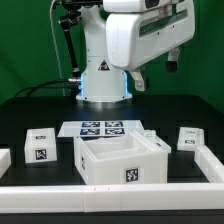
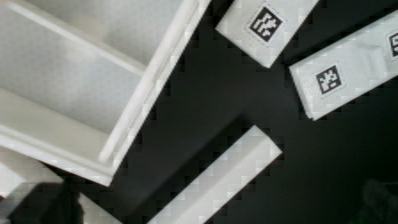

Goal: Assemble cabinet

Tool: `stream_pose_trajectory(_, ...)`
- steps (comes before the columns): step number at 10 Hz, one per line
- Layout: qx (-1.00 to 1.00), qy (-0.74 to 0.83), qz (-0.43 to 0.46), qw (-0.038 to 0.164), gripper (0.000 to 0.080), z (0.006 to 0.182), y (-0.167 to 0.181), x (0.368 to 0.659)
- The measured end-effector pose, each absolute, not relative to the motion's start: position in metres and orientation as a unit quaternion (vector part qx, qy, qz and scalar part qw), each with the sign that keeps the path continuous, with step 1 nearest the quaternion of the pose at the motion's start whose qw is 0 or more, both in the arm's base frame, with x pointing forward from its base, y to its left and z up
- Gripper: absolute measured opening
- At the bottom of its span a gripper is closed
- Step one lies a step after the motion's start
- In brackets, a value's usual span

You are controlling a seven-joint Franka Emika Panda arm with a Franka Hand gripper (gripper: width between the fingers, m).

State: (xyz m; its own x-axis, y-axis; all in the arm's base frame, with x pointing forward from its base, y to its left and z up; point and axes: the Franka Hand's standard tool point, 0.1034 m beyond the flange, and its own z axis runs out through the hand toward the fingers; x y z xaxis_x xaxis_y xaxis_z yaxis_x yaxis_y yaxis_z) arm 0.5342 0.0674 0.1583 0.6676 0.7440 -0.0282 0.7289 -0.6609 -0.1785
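**A:** Where is the cabinet?

**B:** The cabinet (image 1: pixel 118 160) sits on the black desk (image 1: pixel 30 110), in the lower middle of the exterior frame. Its open side faces up and a tag shows on its near face. The wrist view looks down into its white compartments (image 2: pixel 80 70).

**A:** What lies around it?

**B:** A drawer block (image 1: pixel 40 147) stands apart from it at centre left. A second drawer block (image 1: pixel 192 138) stands at centre right, and both carry tags. The marker board (image 1: pixel 100 128) lies flat just behind the cabinet, mid-frame. A white rail (image 1: pixel 100 192) runs along the bottom of the frame.

**A:** And the gripper?

**B:** The arm (image 1: pixel 140 40) fills the upper part of the exterior frame. The gripper is open. The wrist view gives a dark blurred shape (image 2: pixel 45 205) beside the cabinet wall.
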Motion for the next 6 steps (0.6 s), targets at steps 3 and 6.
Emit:
stream_pose_trajectory(3,-0.91,-0.405,0.049,0.076,0.0796,0.1582,0.0673,0.5342)
stream_pose_trajectory(6,-0.891,-0.446,0.035,0.07,0.0796,0.1486,0.0586,0.5257)
